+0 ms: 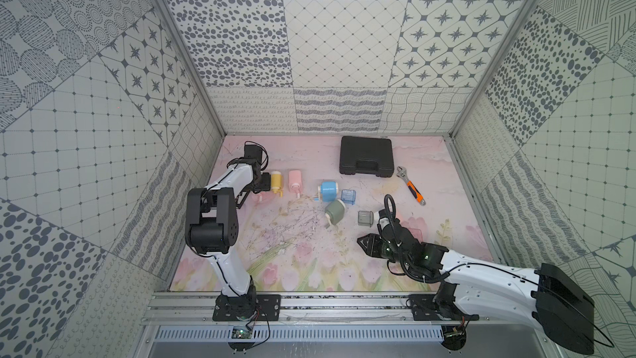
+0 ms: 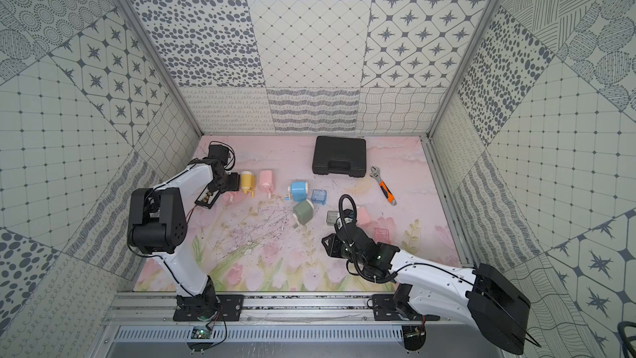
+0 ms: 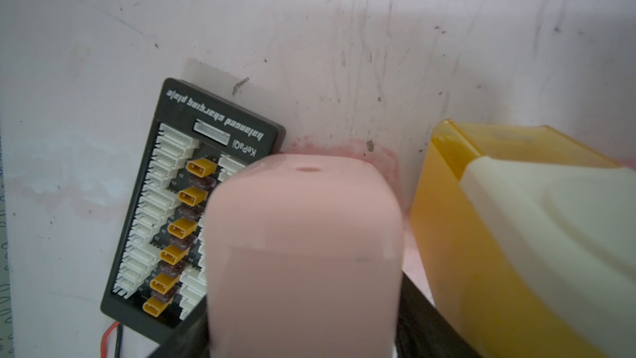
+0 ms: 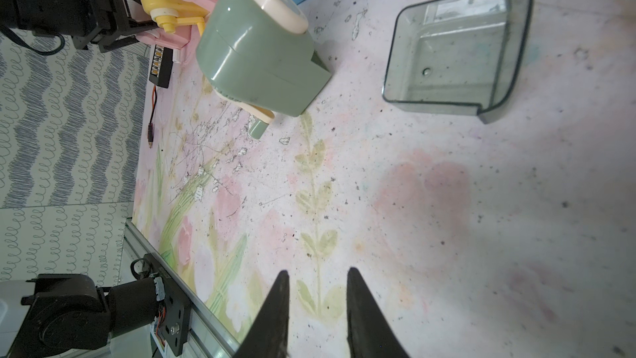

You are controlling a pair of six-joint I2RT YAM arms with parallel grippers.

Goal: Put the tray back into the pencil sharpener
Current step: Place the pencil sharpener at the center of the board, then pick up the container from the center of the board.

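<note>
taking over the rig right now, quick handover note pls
Left claw: around a pink sharpener next to the yellow sharpener; grip unclear.
Right claw: open, empty, above the mat, facing the green sharpener.
Grey-green tray: loose on the mat, apart from the green sharpener. Blue tray: also out, next to the blue sharpener.
Done: neither tray is in. Left: pick up a tray, slide it into its matching sharpener.

Both top views are bright, evenly lit and sharp; the walls (image 1: 86,167) bend at the edges. In the left wrist view the pink sharpener (image 3: 304,253) and yellow sharpener (image 3: 516,235) are blurred close up. Soft shadow dims the mat (image 4: 447,270) in the right wrist view.
</note>
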